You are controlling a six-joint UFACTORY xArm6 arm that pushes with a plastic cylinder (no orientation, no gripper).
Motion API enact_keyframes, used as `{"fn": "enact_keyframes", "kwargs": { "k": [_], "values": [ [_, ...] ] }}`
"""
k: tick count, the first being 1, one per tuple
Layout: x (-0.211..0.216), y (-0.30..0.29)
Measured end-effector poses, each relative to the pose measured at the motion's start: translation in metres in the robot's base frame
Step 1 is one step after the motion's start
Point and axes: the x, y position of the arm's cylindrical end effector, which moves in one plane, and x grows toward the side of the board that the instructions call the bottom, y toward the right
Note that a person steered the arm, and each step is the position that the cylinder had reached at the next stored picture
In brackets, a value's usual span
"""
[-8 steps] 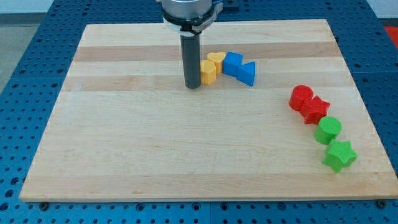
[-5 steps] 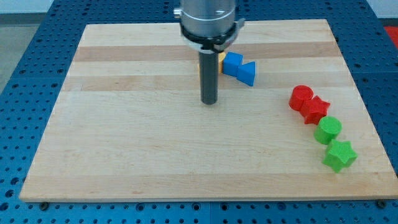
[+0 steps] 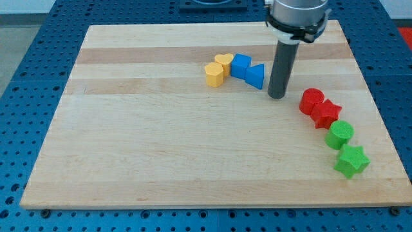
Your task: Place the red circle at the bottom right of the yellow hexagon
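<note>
1. Where the red circle (image 3: pixel 311 100) sits on the board (image 3: pixel 148 161), my tip (image 3: pixel 277 96) is seen just to its left, with a small gap between them.
2. No fingers are found on the rod, so nothing is held by it.
3. A red star (image 3: pixel 327 113) is touched by the red circle at the circle's lower right.
4. Past the star, toward the view's bottom, a green circle (image 3: pixel 340 135) and a green star (image 3: pixel 351 161) are lined up.
5. The yellow hexagon (image 3: pixel 214 74) is placed well to the red circle's left, a little higher.
6. A yellow heart (image 3: pixel 224 62) and two blue blocks (image 3: pixel 241 65) (image 3: pixel 255 76) are packed beside the hexagon, between it and my tip.
</note>
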Motion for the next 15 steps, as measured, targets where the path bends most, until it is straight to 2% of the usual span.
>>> {"fn": "enact_keyframes", "kwargs": {
  "k": [4, 7, 10, 12, 15],
  "values": [
    [-0.011, 0.086],
    [0.023, 0.091],
    [0.026, 0.048],
    [0.047, 0.018],
    [0.054, -0.047]
  ]
}}
